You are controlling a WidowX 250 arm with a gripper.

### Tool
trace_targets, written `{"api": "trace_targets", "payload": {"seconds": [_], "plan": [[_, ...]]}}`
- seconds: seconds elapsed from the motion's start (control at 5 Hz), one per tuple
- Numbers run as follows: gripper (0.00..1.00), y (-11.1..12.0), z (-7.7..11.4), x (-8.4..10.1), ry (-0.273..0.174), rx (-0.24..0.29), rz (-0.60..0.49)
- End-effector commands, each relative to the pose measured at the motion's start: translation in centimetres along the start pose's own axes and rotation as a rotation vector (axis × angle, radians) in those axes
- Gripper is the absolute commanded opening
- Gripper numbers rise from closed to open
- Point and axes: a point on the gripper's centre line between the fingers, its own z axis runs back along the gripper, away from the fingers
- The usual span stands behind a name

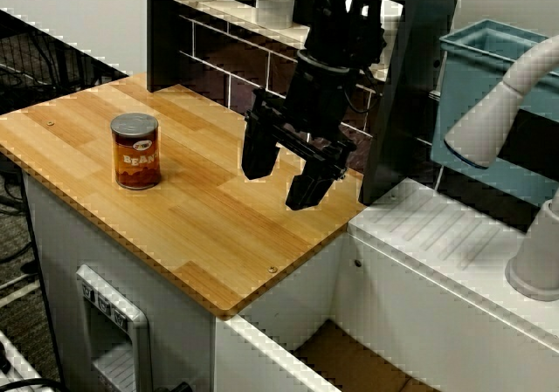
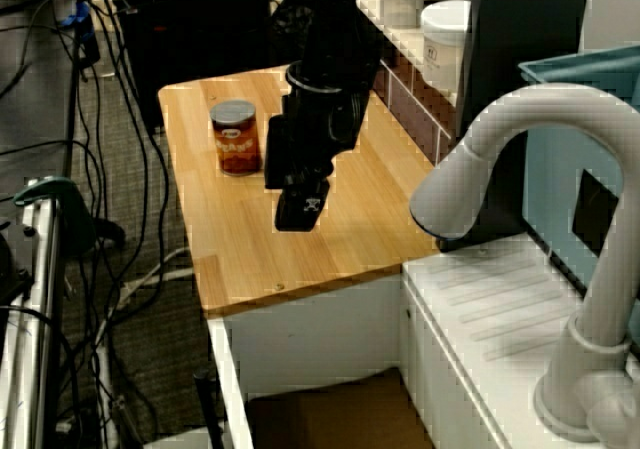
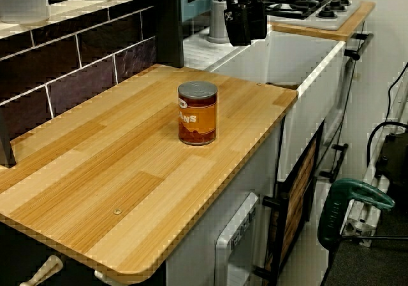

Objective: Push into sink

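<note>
A brown beans can [image 1: 135,152] stands upright on the wooden countertop [image 1: 201,226], toward its left side. My black gripper [image 1: 281,182] hovers just above the countertop, to the right of the can, between it and the white sink [image 1: 437,235]. Its two fingers are spread apart and open, with nothing between them. The side view shows the can [image 2: 236,137] a short way behind the gripper [image 2: 293,194]. From the opposite end, the can [image 3: 197,113] is in front, while the gripper [image 3: 245,21] hangs near the sink [image 3: 306,57]. The sink's pale-grey tap [image 1: 515,95] curves over the ribbed drainer.
A blue-green tub [image 1: 489,60] sits behind the sink. A black upright post [image 1: 410,86] stands at the counter's back right corner. White jars [image 1: 275,3] line the ledge above the dark tiles. A hob [image 3: 306,2] lies beyond the sink. Cables [image 2: 60,119] hang left of the counter.
</note>
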Motion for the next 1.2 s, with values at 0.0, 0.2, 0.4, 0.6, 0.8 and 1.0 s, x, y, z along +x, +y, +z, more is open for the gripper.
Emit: {"api": "trace_targets", "payload": {"seconds": [0.0,0.2,0.4,0.6,0.8,1.0], "plan": [[1.00,0.0,0.0,0.0,0.000,0.000,0.000],[1.00,4.6,1.8,-0.4,-0.006,-0.041,0.019],[1.00,9.6,3.6,-2.2,-0.053,-0.068,0.044],[1.00,14.5,3.8,-3.2,-0.063,-0.052,-0.075],[1.00,17.2,2.6,-3.4,-0.022,-0.050,-0.330],[1.00,19.3,1.3,-3.5,-0.053,-0.004,-0.575]]}}
